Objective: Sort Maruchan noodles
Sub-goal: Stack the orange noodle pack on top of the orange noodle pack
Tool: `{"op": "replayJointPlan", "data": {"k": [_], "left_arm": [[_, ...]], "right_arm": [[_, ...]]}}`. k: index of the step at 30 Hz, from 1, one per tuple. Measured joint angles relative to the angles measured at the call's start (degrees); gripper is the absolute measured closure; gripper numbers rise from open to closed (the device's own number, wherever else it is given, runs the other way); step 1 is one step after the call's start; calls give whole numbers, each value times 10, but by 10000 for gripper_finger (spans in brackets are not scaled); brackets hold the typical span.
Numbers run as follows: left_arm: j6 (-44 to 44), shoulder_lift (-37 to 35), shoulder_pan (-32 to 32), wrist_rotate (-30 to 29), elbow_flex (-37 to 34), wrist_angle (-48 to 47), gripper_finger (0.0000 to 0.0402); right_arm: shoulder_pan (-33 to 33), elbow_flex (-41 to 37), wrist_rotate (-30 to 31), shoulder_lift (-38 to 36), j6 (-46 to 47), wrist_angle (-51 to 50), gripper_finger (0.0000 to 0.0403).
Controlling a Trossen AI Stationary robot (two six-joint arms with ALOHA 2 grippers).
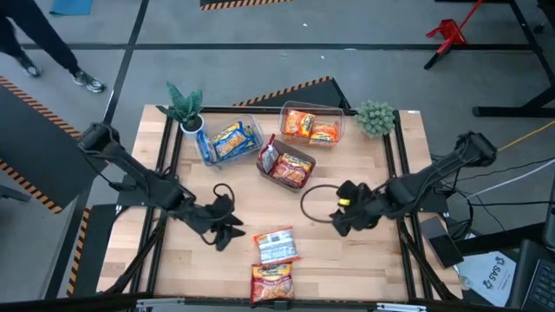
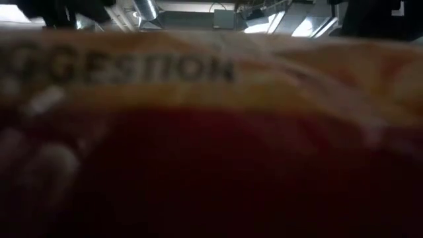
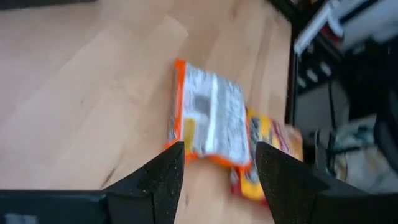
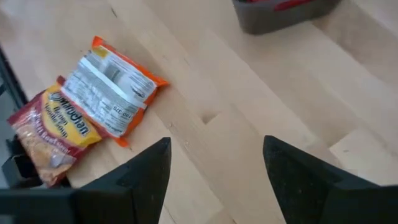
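Hovering open-jawed, the left gripper (image 1: 227, 227) faces the orange packet (image 1: 276, 245) overlapping a red packet (image 1: 271, 282) at the table's (image 1: 364, 260) front edge. Best lower squarely, pinching only orange. The right gripper (image 1: 340, 217) is moving, open.

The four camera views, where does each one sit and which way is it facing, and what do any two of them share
High view: overhead, straight down on the table; both arms show.
Low view: table height, blocked by a red packet; both grippers show at the top edge.
Left wrist view: past the open left gripper at the orange packet.
Right wrist view: past the open right gripper across the wood.
Shared: both wrist views and the high view show the orange packet overlapping the red packet.
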Motion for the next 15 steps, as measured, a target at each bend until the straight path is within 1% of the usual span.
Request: {"op": "replayJointPlan", "data": {"k": [2,4,9,11,15], "left_arm": [[-18,26,6,-14,-25,59,210],[-42,57,11,-15,-42,96,210],[-86,133,14,-14,-46,132,209],[-89,161,18,-8,-46,143,206],[-96,209,23,8,-46,193,190]], "right_arm": [[6,0,6,23,14,23,163],[9,0,5,49,16,61,163],[9,0,5,112,29,136,163],[9,0,4,135,30,166,163],[8,0,-10,171,46,223,163]]}}
